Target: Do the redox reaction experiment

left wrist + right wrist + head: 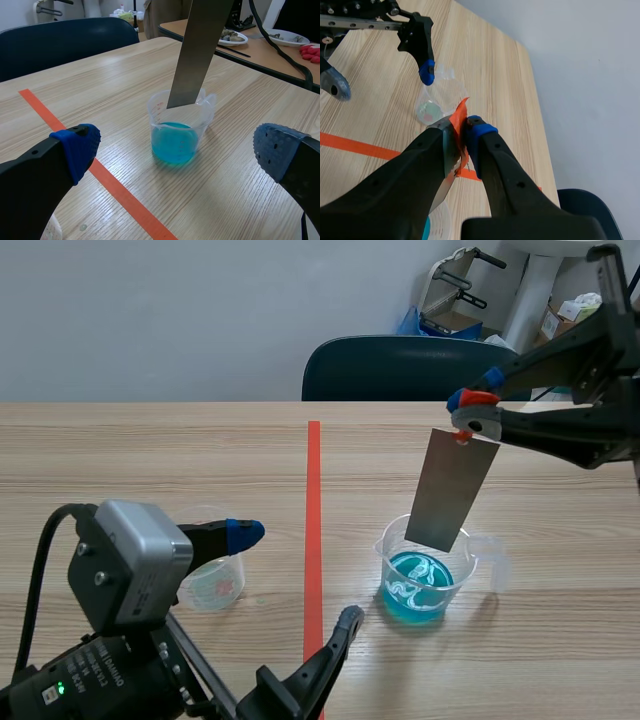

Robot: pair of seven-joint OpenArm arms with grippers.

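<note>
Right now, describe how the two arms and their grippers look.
Both arms are black, with thick, angular fingers. The left gripper has blue dotted pads. Behind it sits a silver-grey camera box with a looping black cable, a small green light and white lettering. The right gripper also shows a blue pad.

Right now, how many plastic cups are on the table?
2. One clear cup, holding blue liquid, stands right of the tape, below the strip. The other clear cup stands left of the tape. None seems hidden.
</note>
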